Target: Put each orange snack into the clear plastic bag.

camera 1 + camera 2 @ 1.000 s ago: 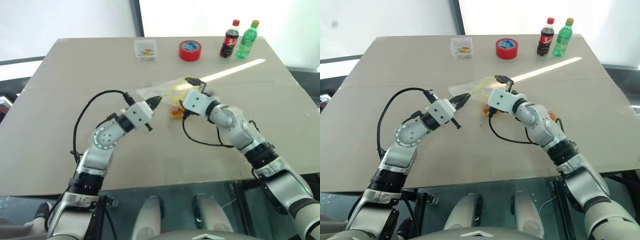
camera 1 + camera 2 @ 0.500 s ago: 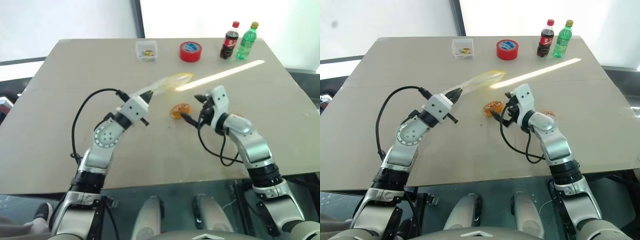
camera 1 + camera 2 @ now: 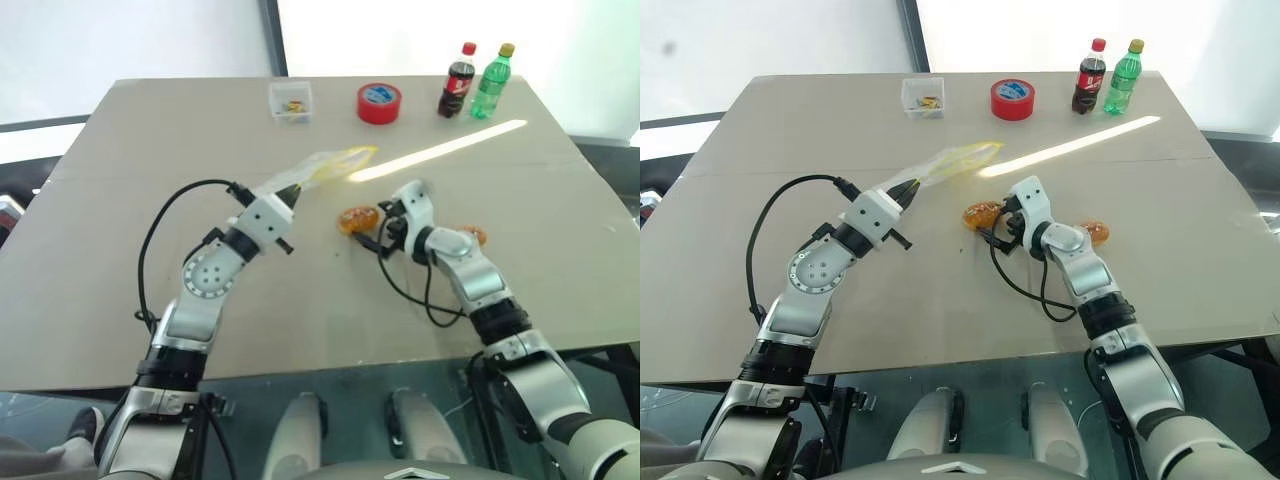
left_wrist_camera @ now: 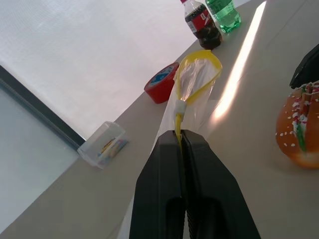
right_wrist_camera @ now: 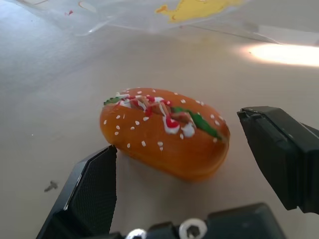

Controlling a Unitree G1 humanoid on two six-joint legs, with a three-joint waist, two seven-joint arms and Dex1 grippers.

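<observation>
On the tan table [image 3: 120,230], one orange snack [image 5: 164,132] lies between the spread fingers of the right gripper [image 5: 192,172], not yet clamped. That gripper has left the bag and dropped to the snack: pickup is next. The left gripper [image 4: 182,144] stays clenched on the lifted clear bag [image 3: 320,165]. The second snack [image 3: 1095,232] lies beside the right forearm.

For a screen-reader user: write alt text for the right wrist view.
An orange snack shaped like a sesame-topped bun lies on the tan table, between the right gripper's open black fingers but untouched. The clear plastic bag with its yellow strip lies beyond it.
</observation>
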